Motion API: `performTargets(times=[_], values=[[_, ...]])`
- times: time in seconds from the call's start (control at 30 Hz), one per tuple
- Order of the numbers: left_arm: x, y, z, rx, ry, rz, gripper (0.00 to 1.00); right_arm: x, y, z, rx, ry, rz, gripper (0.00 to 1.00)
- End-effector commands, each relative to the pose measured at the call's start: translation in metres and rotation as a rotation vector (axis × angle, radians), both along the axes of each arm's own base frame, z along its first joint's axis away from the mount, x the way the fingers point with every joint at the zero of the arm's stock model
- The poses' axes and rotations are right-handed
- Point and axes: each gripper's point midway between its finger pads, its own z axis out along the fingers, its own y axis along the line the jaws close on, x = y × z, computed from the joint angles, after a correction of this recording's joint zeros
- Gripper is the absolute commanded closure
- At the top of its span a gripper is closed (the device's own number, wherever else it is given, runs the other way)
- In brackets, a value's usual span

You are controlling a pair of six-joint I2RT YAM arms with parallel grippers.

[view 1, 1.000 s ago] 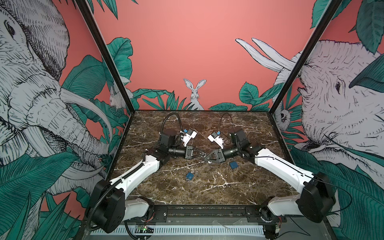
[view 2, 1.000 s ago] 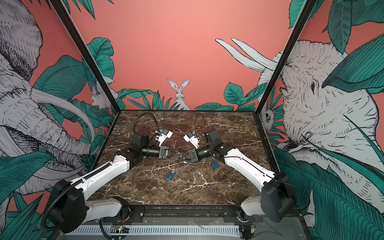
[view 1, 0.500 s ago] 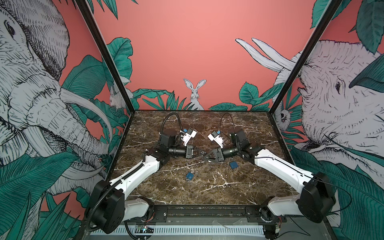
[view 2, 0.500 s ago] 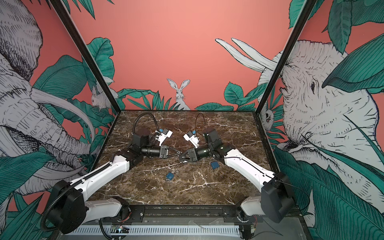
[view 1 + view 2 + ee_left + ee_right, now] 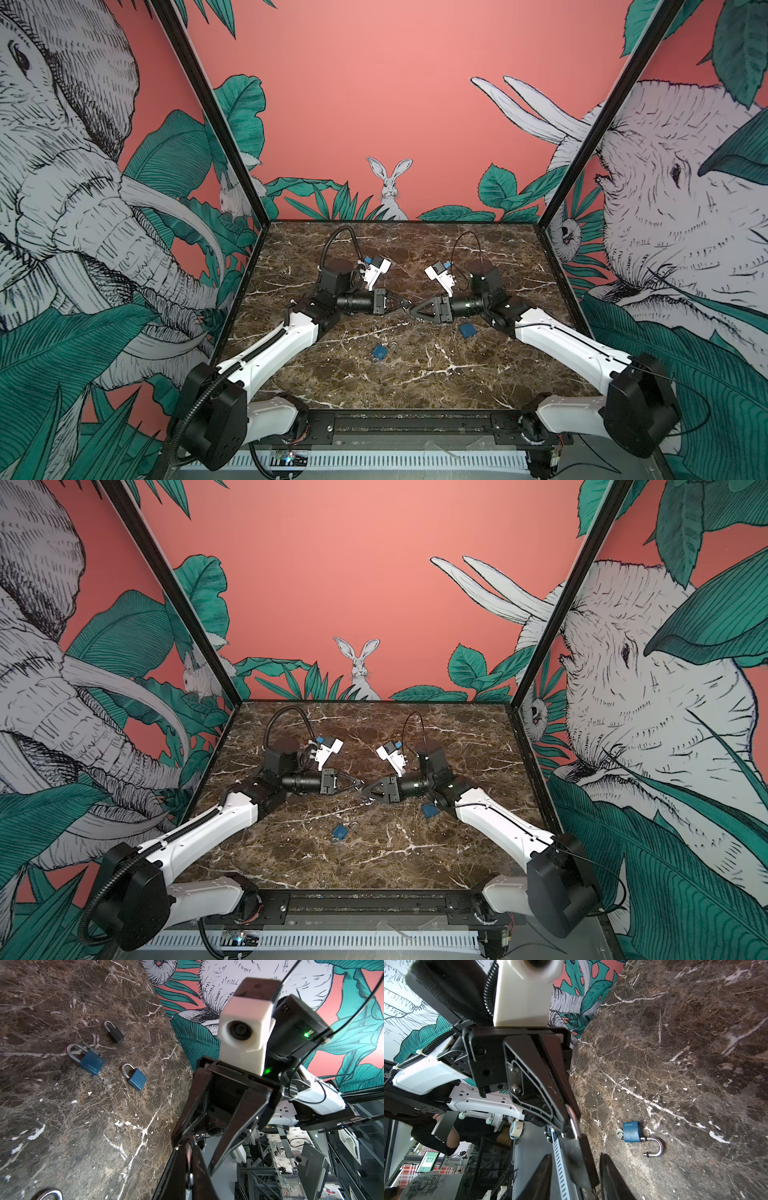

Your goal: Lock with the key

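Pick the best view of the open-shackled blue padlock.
Right wrist view: the blue padlock is large and sharp, shackle open, keys at its base. Both top views show it as a small blue patch. The left wrist view catches at most a shackle arc.

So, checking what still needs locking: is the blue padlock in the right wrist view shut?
No, the blue padlock lies with one shackle end free of its body.

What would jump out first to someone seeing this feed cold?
The two arms meet tip to tip mid-table: the left gripper is shut on a dark item that sits between the right gripper's open fingers. Next, a blue padlock lies on the marble table nearer the arms' bases, its shackle swung open.
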Motion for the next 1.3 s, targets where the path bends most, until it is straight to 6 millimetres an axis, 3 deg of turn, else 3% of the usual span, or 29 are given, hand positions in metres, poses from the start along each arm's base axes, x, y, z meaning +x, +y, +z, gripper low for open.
performTargets(times=[0.0, 0.33, 0.47, 0.63, 0.83, 1.27], values=[[0.001, 0.005, 0.022, -0.042, -0.058, 0.020, 1.00, -0.001, 0.000, 0.013, 0.049, -0.042, 0.009, 0.62], [0.007, 0.012, 0.021, -0.038, -0.056, 0.054, 1.00, -0.001, -0.001, 0.016, 0.073, -0.037, 0.006, 0.65], [0.009, 0.014, 0.019, -0.036, -0.050, 0.066, 1.00, -0.002, -0.001, 0.019, 0.080, -0.033, 0.011, 0.76], [0.010, 0.017, 0.017, -0.033, -0.047, 0.077, 1.00, -0.001, 0.000, 0.020, 0.088, -0.030, 0.010, 0.82], [0.011, 0.018, 0.016, -0.029, -0.046, 0.088, 1.00, 0.000, 0.001, 0.019, 0.095, -0.018, 0.014, 1.00], [0.037, 0.043, 0.027, -0.088, -0.045, 0.191, 1.00, 0.000, -0.002, 0.001, 0.079, 0.015, -0.004, 1.00]])
